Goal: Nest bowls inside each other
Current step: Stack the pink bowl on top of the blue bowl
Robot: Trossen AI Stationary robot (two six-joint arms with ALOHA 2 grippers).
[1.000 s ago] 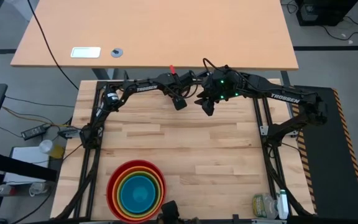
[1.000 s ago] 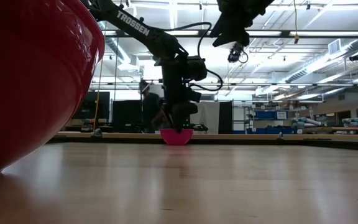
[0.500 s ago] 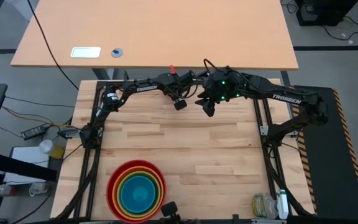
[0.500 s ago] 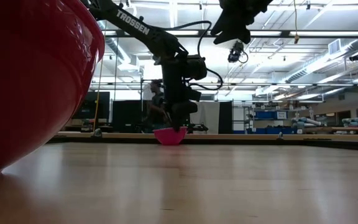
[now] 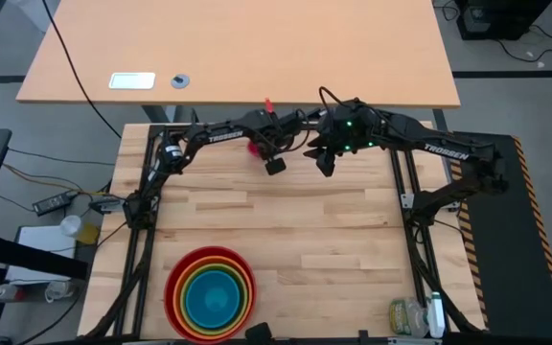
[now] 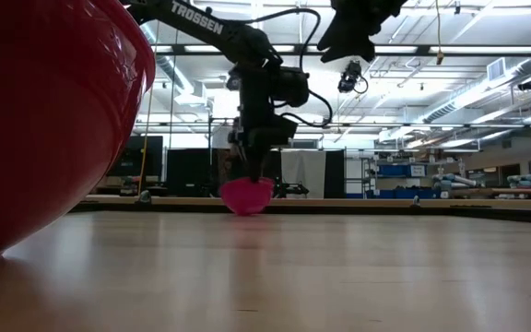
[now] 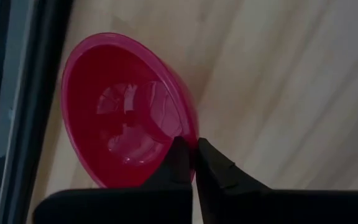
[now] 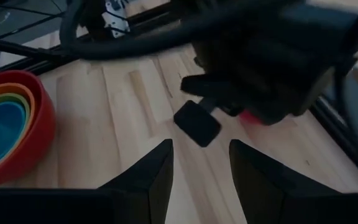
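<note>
A small pink bowl sits tilted at the table's far edge, seen under the arm from above and just over the wood in the low view. My left gripper is shut on it. The red, orange, green and blue bowls stand nested on the table at the near left. My right gripper hovers open and high, to the right of the left one, holding nothing. My left gripper pinches the pink bowl's rim on the side nearest the wrist, one finger inside the bowl and one outside. The fingers come from above, pointing steeply down. The bowl hangs tilted below them; whether its underside still touches the table I cannot tell.
The red outer bowl fills the low view's left side. A black frame rail runs along the far edge behind the pink bowl. Bare wood lies between the pink bowl and the stack. A bottle stands at the near right corner.
My left gripper has shut on the pink bowl's rim and risen, shifting slightly toward the table's left. The bowl, which stood level on the table, has been tipped up by the held side and drawn leftward with it.
</note>
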